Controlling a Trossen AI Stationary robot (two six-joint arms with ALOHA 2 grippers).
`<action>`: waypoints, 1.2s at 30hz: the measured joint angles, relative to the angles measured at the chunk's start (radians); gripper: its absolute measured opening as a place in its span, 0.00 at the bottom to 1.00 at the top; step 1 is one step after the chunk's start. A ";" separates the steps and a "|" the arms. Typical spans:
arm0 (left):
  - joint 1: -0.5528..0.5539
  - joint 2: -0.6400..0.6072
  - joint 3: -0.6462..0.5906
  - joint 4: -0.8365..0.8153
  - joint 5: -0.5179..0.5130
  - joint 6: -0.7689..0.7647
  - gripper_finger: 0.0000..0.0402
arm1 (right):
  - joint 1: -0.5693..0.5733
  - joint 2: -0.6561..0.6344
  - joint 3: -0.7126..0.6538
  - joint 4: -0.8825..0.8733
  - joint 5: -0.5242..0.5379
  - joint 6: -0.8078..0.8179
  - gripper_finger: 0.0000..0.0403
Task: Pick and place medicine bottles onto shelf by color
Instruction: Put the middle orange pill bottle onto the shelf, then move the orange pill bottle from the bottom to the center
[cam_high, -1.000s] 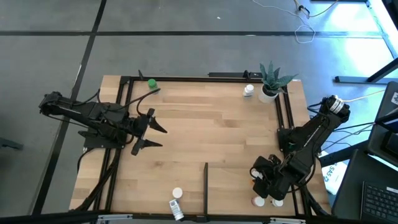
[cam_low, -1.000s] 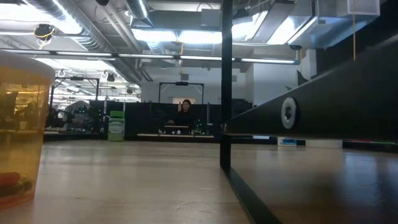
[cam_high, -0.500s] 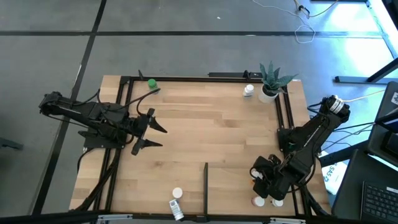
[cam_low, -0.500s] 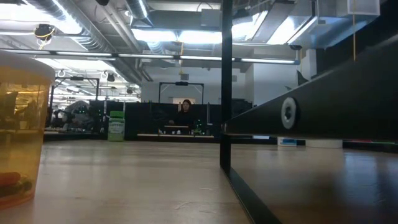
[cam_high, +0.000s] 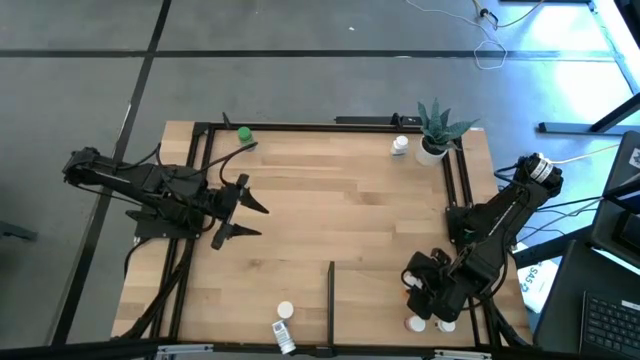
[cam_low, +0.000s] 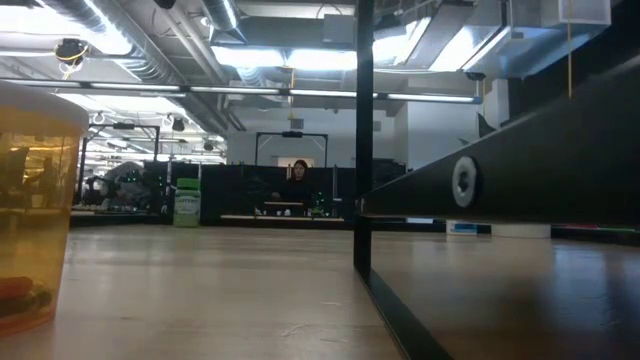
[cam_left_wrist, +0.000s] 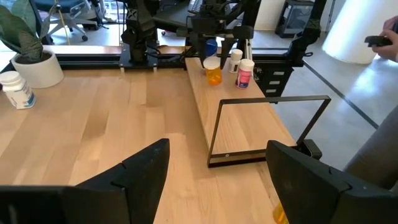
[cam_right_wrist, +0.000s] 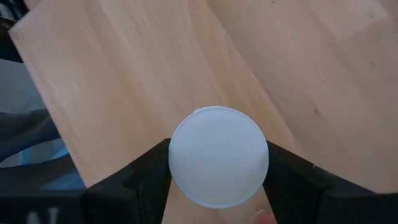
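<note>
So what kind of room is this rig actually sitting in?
Probably a robotics lab or workshop. Beyond the wooden table the low view shows exposed ceiling ducts and strip lights, with a person seated at a far bench.

orange bottle (cam_low: 30, 215) cropped (left edge), contents blurred

A potted plant (cam_high: 434, 132) stands at the table's (cam_high: 340, 215) far right corner, a bottle (cam_high: 400, 146) just beside it.
</note>
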 joint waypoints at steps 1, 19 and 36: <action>0.000 0.000 0.000 0.000 0.000 0.000 0.65 | 0.000 0.000 0.000 0.004 0.000 -0.003 0.55; 0.000 0.000 0.000 0.000 0.000 0.000 0.65 | 0.000 0.000 0.000 -0.001 0.000 -0.026 0.55; 0.000 0.000 0.000 0.000 0.000 0.000 0.65 | 0.000 0.000 0.000 -0.011 -0.015 -0.026 0.63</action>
